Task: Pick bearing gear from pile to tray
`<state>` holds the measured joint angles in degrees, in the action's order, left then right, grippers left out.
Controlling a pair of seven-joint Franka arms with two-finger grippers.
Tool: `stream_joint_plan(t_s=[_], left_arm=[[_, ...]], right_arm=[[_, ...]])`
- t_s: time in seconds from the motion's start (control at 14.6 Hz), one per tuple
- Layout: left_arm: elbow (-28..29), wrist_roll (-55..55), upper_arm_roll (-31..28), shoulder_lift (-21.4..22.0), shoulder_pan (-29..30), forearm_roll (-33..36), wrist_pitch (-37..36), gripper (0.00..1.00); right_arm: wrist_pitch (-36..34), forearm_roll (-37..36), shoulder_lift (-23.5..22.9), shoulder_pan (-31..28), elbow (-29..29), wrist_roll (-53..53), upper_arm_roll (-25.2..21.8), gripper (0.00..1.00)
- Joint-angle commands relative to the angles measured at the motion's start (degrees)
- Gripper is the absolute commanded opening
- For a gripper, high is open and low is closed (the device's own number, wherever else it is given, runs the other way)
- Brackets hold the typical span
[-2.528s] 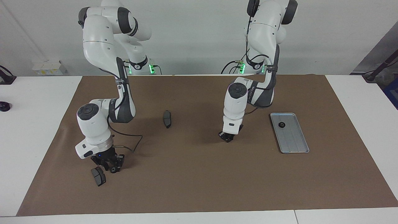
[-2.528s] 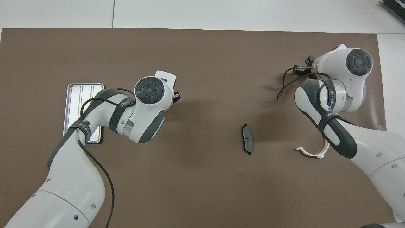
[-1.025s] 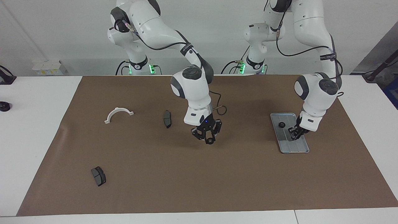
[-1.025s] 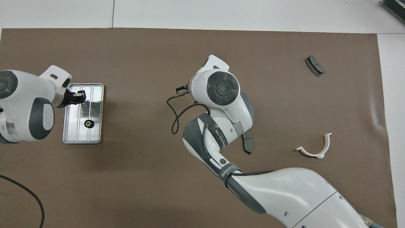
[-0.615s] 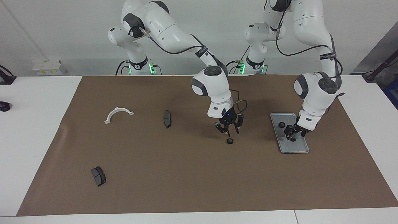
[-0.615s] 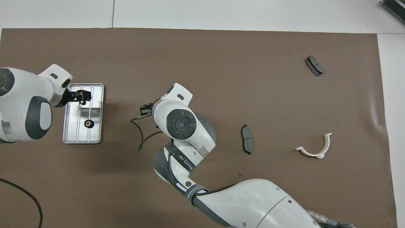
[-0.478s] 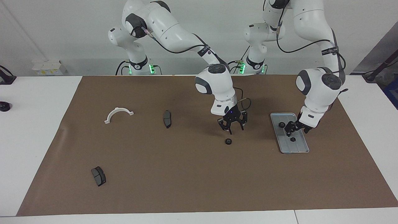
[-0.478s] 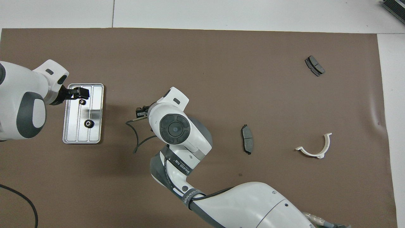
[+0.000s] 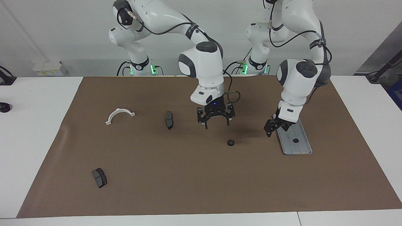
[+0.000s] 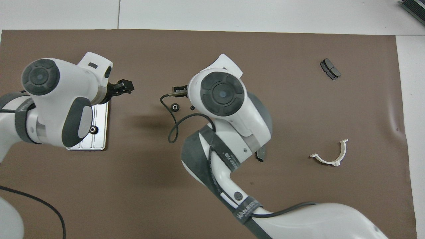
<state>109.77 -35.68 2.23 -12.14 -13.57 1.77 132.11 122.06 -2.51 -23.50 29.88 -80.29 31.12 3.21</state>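
Right end effector (image 9: 216,121), fingers apart and empty, hangs over the tabletop (image 9: 176,175); a bearing gear (image 9: 230,142) lies loose below it. Left end effector (image 9: 274,127), also apart, hovers at the tray (image 9: 300,149) edge, so the left arm heading for that gear risks collision with the right.

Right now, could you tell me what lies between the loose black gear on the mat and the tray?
In the facing view, only bare brown mat lies between the gear and the tray.
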Motion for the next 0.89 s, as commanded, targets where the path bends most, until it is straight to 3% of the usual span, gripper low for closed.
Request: stream_joint_plan(t_s=[0.0, 0.2, 0.48, 0.61, 0.82], left_arm=[[-4.11, -11.74, -1.26, -5.59, -6.88, 0.25, 1.22, 1.00], [-6.32, -23.00, -1.18, -10.44, -12.17, 5.77, 1.92, 1.00], [-6.50, -25.32, -1.27, -13.34, -13.94, 6.67, 4.12, 1.00], [-7.02, -25.32, -1.35, -14.22, -13.94, 6.84, 4.73, 0.87], [-6.94, -25.32, -1.44, -14.40, -13.24, 8.86, 6.93, 0.81]], right_arm=[[-5.93, 4.70, 5.99, -6.73, -1.97, -8.06, 1.01, 0.99], [-15.41, 5.50, 11.71, -15.70, -1.97, -14.48, 1.01, 1.00], [-25.62, 6.12, 17.95, -24.15, -5.12, -17.58, 0.84, 1.00], [-26.96, 6.03, 20.68, -24.87, -8.55, -17.93, 0.75, 1.00], [-26.78, 6.03, 21.48, -27.41, -9.97, -18.80, 0.66, 1.00]])
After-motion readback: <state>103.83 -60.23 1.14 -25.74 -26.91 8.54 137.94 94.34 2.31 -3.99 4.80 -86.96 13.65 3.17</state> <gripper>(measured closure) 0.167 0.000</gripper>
